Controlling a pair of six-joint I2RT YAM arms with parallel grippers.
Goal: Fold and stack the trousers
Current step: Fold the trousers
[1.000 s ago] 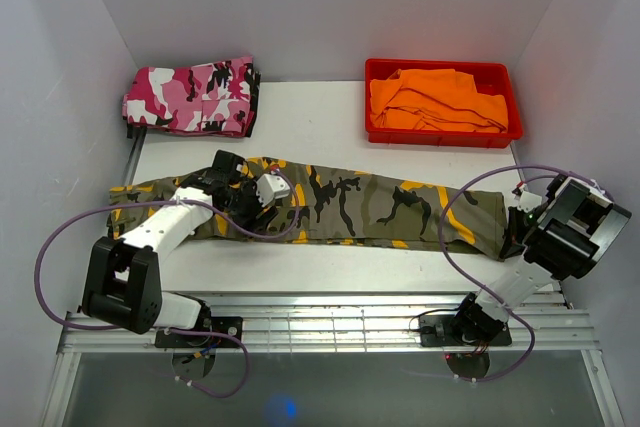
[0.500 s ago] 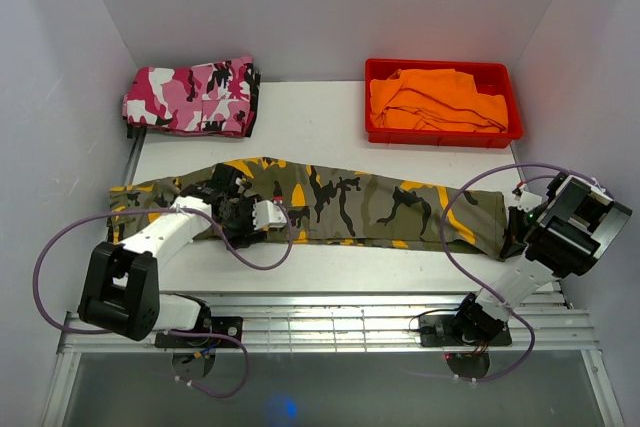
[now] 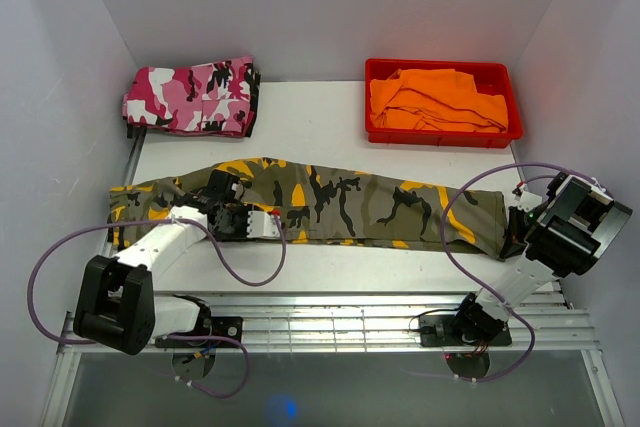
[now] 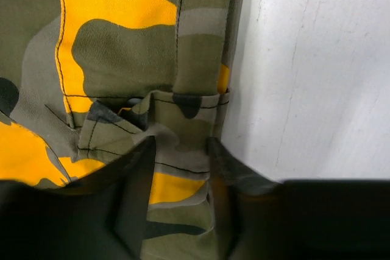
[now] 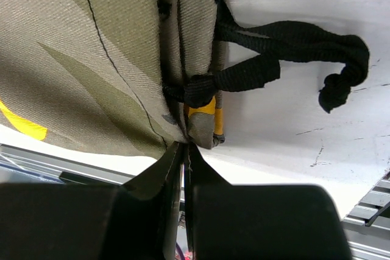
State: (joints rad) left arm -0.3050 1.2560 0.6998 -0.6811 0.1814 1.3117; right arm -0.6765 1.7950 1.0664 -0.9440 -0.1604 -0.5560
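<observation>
Olive, orange-yellow and black camouflage trousers (image 3: pixel 370 202) lie stretched left to right across your bench (image 3: pixel 320 127). Your right jaws are pressed together on their right-end hem. Your left jaws straddle a ridge of cloth at the near edge; grip or not, you cannot tell. Behind: pink camouflage trousers (image 3: pixel 190 97), a red tray (image 3: pixel 442 137).

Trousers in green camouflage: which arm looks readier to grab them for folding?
Probably left: the left gripper stands open astride the trousers at their edge, ready to pinch. The right gripper is shut at the hem; any hold is unclear.
</observation>
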